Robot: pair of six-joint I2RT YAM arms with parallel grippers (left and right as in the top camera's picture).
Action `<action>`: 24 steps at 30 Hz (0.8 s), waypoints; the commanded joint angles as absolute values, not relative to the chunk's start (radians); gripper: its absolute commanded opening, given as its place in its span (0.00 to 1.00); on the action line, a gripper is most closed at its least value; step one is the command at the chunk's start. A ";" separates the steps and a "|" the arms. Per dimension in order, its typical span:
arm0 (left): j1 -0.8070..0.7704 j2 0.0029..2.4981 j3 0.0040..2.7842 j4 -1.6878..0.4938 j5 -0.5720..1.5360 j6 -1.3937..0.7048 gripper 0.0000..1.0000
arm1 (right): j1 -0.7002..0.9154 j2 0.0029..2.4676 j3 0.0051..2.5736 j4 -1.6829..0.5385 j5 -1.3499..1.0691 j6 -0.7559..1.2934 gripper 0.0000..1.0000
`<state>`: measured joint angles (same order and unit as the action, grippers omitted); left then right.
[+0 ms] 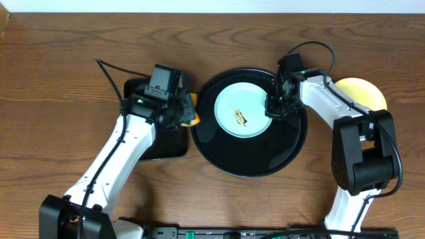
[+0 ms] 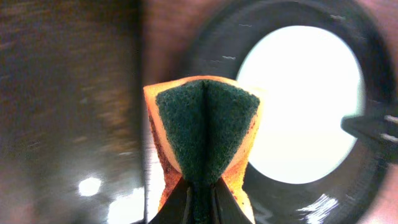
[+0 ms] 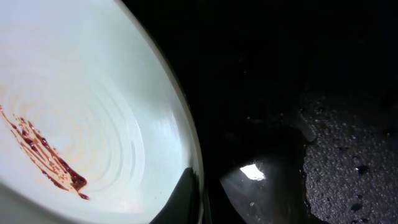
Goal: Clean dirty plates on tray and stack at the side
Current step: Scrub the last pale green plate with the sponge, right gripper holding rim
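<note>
A pale blue-green plate (image 1: 240, 111) with a brown smear (image 1: 240, 118) lies on the round black tray (image 1: 249, 156). My right gripper (image 1: 274, 106) is shut on the plate's right rim; in the right wrist view its fingers (image 3: 208, 205) straddle the plate's (image 3: 81, 93) edge, with the smear (image 3: 43, 155) at the left. My left gripper (image 1: 186, 109) is shut on an orange sponge with a green pad (image 2: 205, 124), held at the tray's left edge, facing the plate (image 2: 305, 106). A pale yellow plate (image 1: 364, 93) lies right of the tray, partly under my right arm. A second blue-green plate is out of view.
A smaller rectangular black tray (image 1: 163, 143) lies on the wooden table under my left arm, just left of the round tray. The table's far edge runs along the top.
</note>
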<state>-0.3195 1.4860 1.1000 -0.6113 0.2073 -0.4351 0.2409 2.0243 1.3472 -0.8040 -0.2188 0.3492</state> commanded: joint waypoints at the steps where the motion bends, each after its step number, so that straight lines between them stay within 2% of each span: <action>1: -0.372 1.501 1.097 -0.559 0.329 -0.386 0.08 | 0.268 2.055 1.325 -0.835 -0.184 0.344 0.01; 10: -0.536 1.625 1.097 -0.368 0.329 -0.410 0.08 | 0.282 2.055 1.325 -0.837 -0.184 0.344 0.01; 15: -0.581 1.729 1.097 -0.270 0.359 -0.503 0.08 | 0.283 2.055 1.325 -0.838 -0.184 0.344 0.01; 24: -0.622 1.843 1.097 -0.115 0.487 -0.541 0.08 | 0.283 2.055 1.325 -0.839 -0.184 0.344 0.01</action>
<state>-0.6125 1.8202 1.0992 -0.1452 0.4179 -0.5171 0.2604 2.0243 1.3514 -0.8173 -0.2039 0.3523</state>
